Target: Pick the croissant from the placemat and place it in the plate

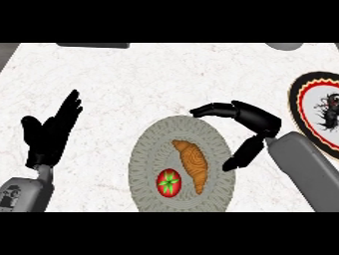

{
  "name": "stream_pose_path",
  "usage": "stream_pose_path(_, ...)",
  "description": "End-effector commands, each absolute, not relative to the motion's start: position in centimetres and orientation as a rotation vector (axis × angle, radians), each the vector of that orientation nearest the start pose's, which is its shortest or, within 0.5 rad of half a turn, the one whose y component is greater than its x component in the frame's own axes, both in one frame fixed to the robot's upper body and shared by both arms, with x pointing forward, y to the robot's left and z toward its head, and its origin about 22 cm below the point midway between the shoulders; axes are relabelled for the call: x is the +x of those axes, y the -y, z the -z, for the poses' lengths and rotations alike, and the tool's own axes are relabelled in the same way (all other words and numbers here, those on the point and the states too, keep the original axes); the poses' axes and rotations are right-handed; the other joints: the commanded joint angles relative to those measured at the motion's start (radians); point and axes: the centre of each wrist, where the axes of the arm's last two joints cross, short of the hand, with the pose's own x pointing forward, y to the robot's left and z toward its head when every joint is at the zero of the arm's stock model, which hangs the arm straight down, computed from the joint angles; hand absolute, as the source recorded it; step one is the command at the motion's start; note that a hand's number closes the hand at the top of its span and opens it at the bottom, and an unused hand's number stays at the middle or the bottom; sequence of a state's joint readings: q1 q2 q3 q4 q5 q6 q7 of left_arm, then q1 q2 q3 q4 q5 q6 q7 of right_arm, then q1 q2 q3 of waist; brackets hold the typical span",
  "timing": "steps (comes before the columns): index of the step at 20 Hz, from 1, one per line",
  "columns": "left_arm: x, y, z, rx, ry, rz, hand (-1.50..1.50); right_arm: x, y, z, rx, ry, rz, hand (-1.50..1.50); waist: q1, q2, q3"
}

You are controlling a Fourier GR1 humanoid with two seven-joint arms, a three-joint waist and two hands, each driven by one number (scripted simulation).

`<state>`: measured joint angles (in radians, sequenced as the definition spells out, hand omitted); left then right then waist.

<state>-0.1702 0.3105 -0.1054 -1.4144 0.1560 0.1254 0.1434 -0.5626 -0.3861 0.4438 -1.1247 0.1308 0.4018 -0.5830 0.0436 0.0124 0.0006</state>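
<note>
A golden-brown croissant (192,165) lies on the round grey placemat (152,149) near the view's lower middle. Beside it on the mat sits a red tomato with a green stem (169,183). My right hand (255,121) hovers over the mat's right edge, fingers arched leftward and thumb pointing down, apart from the croissant and holding nothing. The plate (303,107), white with a black, red and yellow rim and a dark figure, lies at the right edge, partly cut off. My left hand (47,133) rests open at the left, fingers up.
The counter top (128,84) is pale marble. A dark object (93,45) and a grey rounded one (283,46) show at the far edge. My right forearm (312,174) lies between the mat and the plate.
</note>
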Motion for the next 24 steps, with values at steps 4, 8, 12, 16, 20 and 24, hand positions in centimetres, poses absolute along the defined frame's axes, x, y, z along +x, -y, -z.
stream_pose_path(4,29.9,-27.1,-1.1,0.179,1.415,0.084,0.0,38.1,17.8,-6.3,0.36,1.729,-1.537,-1.5,-0.033,-0.007,-0.001)
stream_pose_path(8,29.7,-27.3,-1.8,0.175,1.398,0.086,0.0,38.1,15.6,-6.4,0.346,1.72,-1.608,-1.5,-0.035,-0.01,-0.001)
stream_pose_path(12,28.9,-28.2,-2.3,0.18,1.397,0.084,0.0,36.6,16.0,-6.4,0.306,1.581,-1.716,-1.5,-0.041,-0.013,-0.001)
stream_pose_path(16,29.0,-28.1,-1.3,0.158,1.42,0.07,0.0,37.0,14.0,-6.3,0.234,1.503,-1.826,-1.5,-0.036,-0.011,-0.001)
stream_pose_path(20,30.1,-28.8,-1.9,0.171,1.415,0.064,0.0,35.4,13.7,-5.4,0.094,1.499,-1.95,-1.5,-0.044,-0.011,-0.001)
stream_pose_path(24,29.6,-28.3,-2.7,0.165,1.418,0.078,0.0,34.4,12.8,-5.0,0.035,1.423,-1.995,-1.5,-0.043,-0.013,-0.001)
